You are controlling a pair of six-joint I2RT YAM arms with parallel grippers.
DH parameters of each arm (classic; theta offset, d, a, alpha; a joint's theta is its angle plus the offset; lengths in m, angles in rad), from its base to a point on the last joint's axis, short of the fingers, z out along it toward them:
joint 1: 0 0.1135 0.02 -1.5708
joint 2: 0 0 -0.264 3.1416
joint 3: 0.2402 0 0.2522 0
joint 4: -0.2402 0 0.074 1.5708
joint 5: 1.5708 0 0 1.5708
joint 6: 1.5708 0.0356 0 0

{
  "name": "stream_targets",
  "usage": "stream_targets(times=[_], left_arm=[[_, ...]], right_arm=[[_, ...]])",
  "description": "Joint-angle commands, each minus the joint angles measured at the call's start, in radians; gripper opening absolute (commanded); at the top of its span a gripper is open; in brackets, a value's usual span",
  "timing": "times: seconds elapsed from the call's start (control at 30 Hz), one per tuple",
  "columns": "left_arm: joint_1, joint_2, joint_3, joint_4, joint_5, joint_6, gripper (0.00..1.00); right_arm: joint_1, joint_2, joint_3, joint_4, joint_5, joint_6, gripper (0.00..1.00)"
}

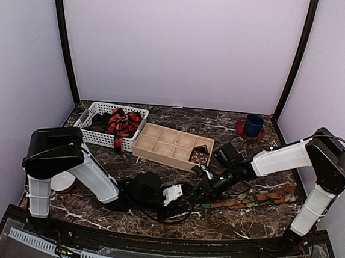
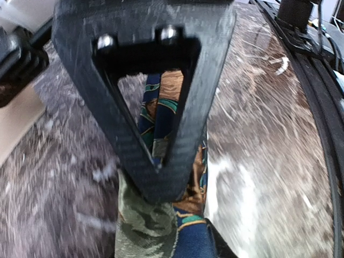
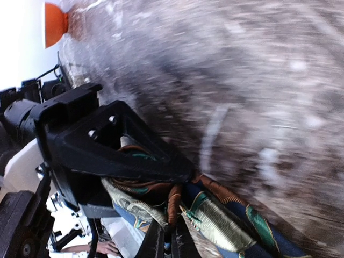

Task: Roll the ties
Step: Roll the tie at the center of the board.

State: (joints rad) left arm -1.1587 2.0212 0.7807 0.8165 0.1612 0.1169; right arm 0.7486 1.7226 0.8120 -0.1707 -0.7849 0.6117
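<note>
The brown-orange tie [image 1: 252,202] with green patches lies flat on the marble table [image 1: 224,227], near and right of centre. Its long axis runs left to right, slanting slightly farther at the right end. Its left end is bunched up between the two arms, where the right gripper [image 1: 205,186] is clenched on a fold; the left gripper [image 1: 182,195] grasps it too. Far left, a white basket [image 1: 93,135] holds red-and-black ties [image 1: 123,123]
</note>
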Motion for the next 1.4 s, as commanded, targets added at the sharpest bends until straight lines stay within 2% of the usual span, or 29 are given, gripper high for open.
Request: stream_targets(times=[0.0,0.07,0.13,0.23,0.3,0.53,0.73,0.8,0.87,0.93,1.03,1.17,1.37], left_arm=[[-0.003,-0.06,-0.107,-0.116,0.035,-0.001,0.31],[-0.004,-0.066,-0.113,-0.123,0.033,0.001,0.32],[-0.004,-0.067,-0.103,-0.128,0.031,0.0,0.37],[-0.004,-0.075,-0.096,-0.107,0.005,-0.031,0.57],[-0.004,-0.095,-0.115,-0.058,-0.002,-0.051,0.64],[-0.004,-0.081,-0.149,0.051,0.014,-0.115,0.68],[-0.004,-0.015,-0.075,0.096,0.019,-0.118,0.65],[-0.005,0.0,-0.057,0.1,0.028,-0.119,0.61],[-0.007,0.002,-0.054,0.094,0.015,-0.11,0.5],[-0.007,-0.009,-0.066,0.07,-0.01,-0.085,0.39],[-0.011,-0.035,-0.097,0.001,-0.03,-0.022,0.32],[-0.022,-0.067,-0.134,-0.059,-0.059,0.043,0.3],[-0.037,-0.06,-0.104,-0.112,-0.061,0.09,0.31]], right_arm=[[0.039,0.007,0.024,0.047,-0.015,0.027,0.05],[0.038,0.027,0.011,0.048,0.002,0.02,0.01],[0.037,0.052,0.004,0.055,0.006,0.009,0.0],[0.038,0.082,-0.004,0.048,0.015,-0.018,0.0],[0.037,0.095,-0.013,0.04,0.026,-0.033,0.0],[0.038,0.112,-0.068,0.048,0.059,-0.048,0.0],[0.038,0.101,-0.07,0.031,0.084,-0.07,0.0],[0.038,0.098,-0.059,0.024,0.089,-0.072,0.0],[0.037,0.1,-0.041,0.016,0.088,-0.073,0.01],[0.038,0.096,-0.013,-0.008,0.086,-0.079,0.07],[0.03,0.044,0.01,-0.044,0.074,-0.075,0.23],[0.017,-0.04,0.024,-0.076,0.028,-0.058,0.43],[0.034,-0.105,0.003,0.026,-0.053,0.069,0.51]])
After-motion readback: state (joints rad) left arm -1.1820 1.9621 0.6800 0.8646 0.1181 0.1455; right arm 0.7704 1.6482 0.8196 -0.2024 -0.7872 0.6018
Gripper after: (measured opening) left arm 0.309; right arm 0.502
